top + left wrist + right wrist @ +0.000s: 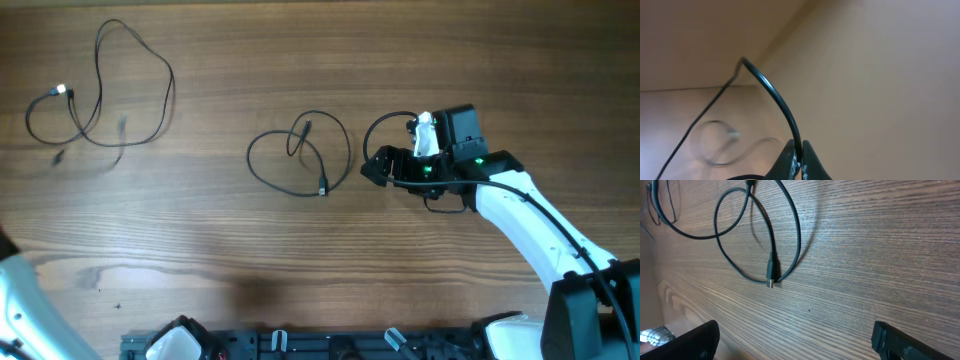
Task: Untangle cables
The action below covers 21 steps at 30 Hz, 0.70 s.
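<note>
Black cables lie in two places on the wooden table. A tangle of loops (pixel 100 90) with a silvery tip (pixel 62 90) lies at the far left. A single looped cable (pixel 300 155) lies in the middle, its plug (pixel 322 188) at the lower right of the loop. My right gripper (pixel 372 167) is just right of that loop, open and empty. In the right wrist view the same cable (pixel 796 230) and its plug (pixel 771 277) lie ahead of the right gripper (pixel 797 342). My left gripper (pixel 801 150) is shut and points away from the table. A thicker black wire (pixel 775 95) rises from its tips.
The right arm (pixel 520 215) reaches in from the lower right, with its own black wire (pixel 385 120) looped beside the wrist. Part of the left arm (pixel 20 310) shows at the lower-left corner. A black rail (pixel 300 345) runs along the front edge.
</note>
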Each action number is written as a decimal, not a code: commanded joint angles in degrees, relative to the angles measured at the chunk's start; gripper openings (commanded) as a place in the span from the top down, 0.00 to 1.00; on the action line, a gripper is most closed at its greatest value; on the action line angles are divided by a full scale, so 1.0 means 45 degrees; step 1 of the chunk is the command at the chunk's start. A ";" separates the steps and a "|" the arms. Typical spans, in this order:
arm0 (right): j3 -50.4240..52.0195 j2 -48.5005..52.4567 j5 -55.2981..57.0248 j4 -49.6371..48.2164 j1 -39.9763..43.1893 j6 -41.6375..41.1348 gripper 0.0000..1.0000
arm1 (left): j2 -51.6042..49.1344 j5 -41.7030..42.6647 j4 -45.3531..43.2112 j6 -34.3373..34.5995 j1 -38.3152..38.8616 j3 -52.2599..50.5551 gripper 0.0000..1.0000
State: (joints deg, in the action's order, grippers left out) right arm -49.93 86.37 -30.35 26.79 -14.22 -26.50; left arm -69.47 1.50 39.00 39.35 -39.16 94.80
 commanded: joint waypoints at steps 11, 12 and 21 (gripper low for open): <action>0.0126 0.0146 0.0175 0.0228 -0.0053 -0.0471 0.00 | -0.3857 -0.1020 0.2142 0.1088 -0.2720 0.0029 0.96; 0.0121 0.0146 0.0170 0.0228 -0.0053 -0.0476 0.00 | -0.4294 -0.1010 0.2195 0.1083 -0.2715 0.0005 0.96; 0.0126 0.0146 0.0505 0.0204 -0.0053 -0.0481 0.00 | -0.7431 -0.1025 0.3827 0.2652 -0.2696 0.0005 0.96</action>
State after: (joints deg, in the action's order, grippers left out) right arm -49.93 86.37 -29.30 27.81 -14.22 -28.27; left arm -98.52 -2.33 53.30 45.23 -51.16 94.78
